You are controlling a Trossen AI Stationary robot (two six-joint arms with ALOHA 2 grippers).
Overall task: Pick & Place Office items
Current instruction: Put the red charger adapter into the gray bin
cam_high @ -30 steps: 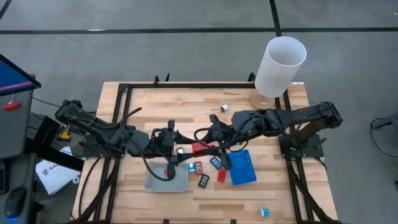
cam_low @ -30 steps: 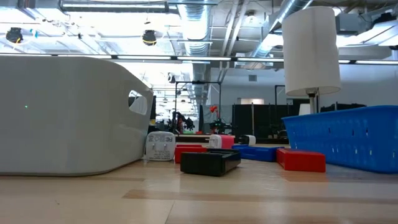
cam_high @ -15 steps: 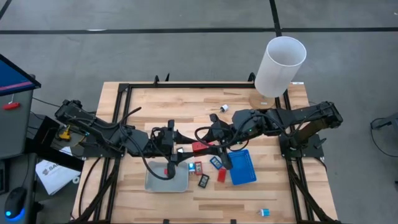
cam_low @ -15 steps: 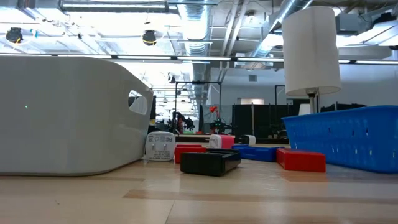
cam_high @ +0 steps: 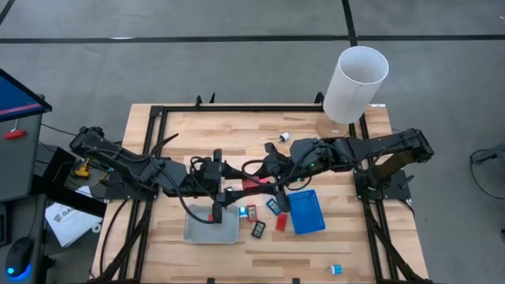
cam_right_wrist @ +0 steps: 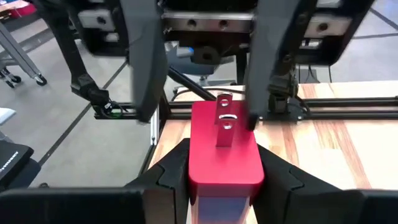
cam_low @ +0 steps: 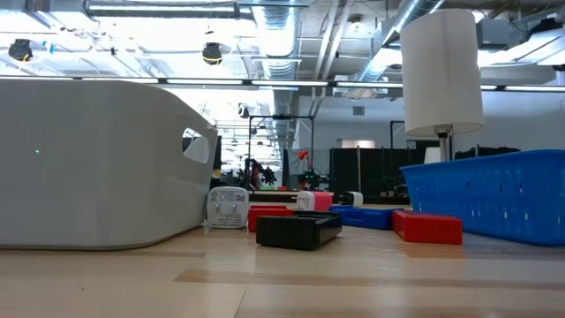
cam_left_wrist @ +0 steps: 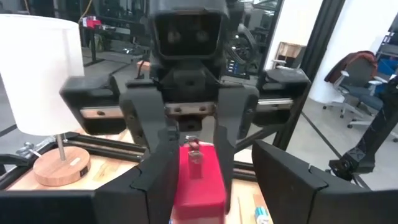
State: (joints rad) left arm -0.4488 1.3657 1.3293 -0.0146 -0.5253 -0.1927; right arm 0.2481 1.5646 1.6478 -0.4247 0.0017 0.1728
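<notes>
Red block (cam_right_wrist: 222,146) in right gripper (cam_right_wrist: 221,171), mid-table.

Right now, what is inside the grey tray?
From above, the grey tray shows mostly bare floor, with a red block at its far edge under the left gripper. That arm covers the tray's far rim, so anything there is hidden.

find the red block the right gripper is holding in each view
High view: red block at table centre, where both grippers meet.
Low view: cannot tell it apart.
Left wrist view: low centre, between the right gripper's fingers.
Right wrist view: centre.
Shared landmark: tall white cylinder.
</notes>
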